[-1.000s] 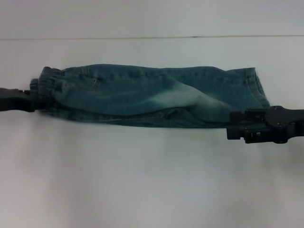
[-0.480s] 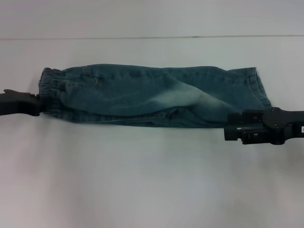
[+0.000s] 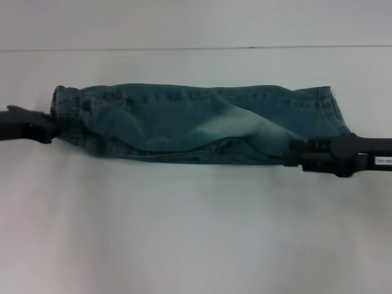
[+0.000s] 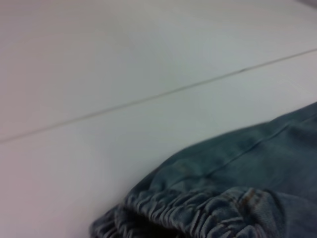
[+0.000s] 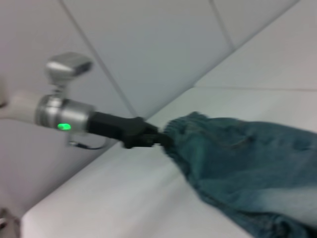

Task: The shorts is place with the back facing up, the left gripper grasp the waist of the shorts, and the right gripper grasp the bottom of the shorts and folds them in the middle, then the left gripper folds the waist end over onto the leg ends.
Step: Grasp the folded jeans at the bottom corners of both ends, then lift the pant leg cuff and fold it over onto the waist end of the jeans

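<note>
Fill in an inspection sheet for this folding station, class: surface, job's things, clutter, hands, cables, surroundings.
Surface: white table, a thin seam line across its far part.
Job's things: denim shorts folded lengthwise, lying flat, elastic waist toward the robot's left, leg ends toward its right.
Clutter: nothing seen.
Hands: left hand at the waist end, touching the fabric; right hand at the leg ends on the near edge.
Cables: a short black cable on the left arm's wrist.
Surroundings: pale wall panels behind the table.
</note>
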Tool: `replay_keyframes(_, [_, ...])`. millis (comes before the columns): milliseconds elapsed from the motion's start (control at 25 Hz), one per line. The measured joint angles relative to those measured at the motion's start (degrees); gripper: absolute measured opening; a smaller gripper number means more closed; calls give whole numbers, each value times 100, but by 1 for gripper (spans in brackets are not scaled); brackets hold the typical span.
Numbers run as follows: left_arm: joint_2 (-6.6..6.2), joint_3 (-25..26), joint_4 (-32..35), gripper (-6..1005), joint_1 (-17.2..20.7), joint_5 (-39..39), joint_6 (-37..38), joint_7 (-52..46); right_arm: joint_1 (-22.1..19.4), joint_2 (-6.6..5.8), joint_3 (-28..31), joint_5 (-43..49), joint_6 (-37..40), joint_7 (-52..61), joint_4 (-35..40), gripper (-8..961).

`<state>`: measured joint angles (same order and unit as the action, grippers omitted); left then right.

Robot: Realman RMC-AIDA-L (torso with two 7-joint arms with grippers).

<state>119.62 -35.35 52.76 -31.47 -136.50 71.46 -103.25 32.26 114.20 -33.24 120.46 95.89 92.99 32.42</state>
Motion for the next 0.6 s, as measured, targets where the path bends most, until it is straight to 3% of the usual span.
replay_keyframes(120, [-9,-9,241,104,-64,85,307,-67,-1,193,77,-122,-545,-229,1,690])
replay_keyframes(240, [-60,-18,442,100,-218,117,617,-204,22,458,110,-309,-1252,-571,12,541])
replay_keyframes(320, [-84,8,572,99,-328,150,853,-265,76,555,103,-592,-1822,-939,-181,442])
replay_keyframes(480, [-82,2,915,98,-476,319,1237,-309,229,591,87,-1946,-2923,-2246,-1236,252])
replay_keyframes(560, [-90,-21,1016,98,-556,429,1380,-309,357,605,74,-2736,-3295,-3211,-1866,168])
replay_keyframes(600, [-114,-24,1057,98,-621,488,1468,-309,553,619,93,-3329,-3525,-4303,-2483,131])
